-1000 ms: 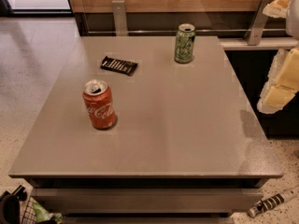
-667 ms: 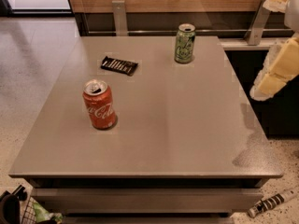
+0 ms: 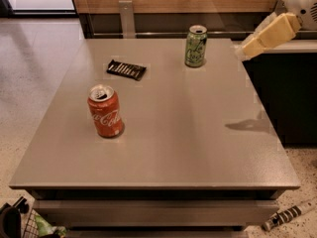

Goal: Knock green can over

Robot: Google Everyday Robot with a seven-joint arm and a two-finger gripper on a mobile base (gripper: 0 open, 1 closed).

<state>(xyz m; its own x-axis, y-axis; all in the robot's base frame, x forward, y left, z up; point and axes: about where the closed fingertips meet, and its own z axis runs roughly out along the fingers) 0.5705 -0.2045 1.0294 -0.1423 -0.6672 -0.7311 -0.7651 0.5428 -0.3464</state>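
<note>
The green can (image 3: 196, 46) stands upright near the far edge of the grey table (image 3: 188, 133), right of centre. It has a pale green and white label and a silver top. My gripper (image 3: 243, 51) is at the end of the cream arm (image 3: 275, 31) that reaches in from the top right. It hovers over the table's right far corner, to the right of the can and apart from it, well above the can's height.
A red cola can (image 3: 105, 111) stands upright on the left of the table. A dark flat packet (image 3: 127, 69) lies behind it. A wooden wall and a grey post (image 3: 126, 16) are behind the table. A dark counter (image 3: 292, 93) is on the right. A striped object (image 3: 290, 214) lies on the floor.
The arm has swung to the left and toward the far side from beside the table's right edge, bringing the gripper closer to the green can. The cans and the packet have not moved.
</note>
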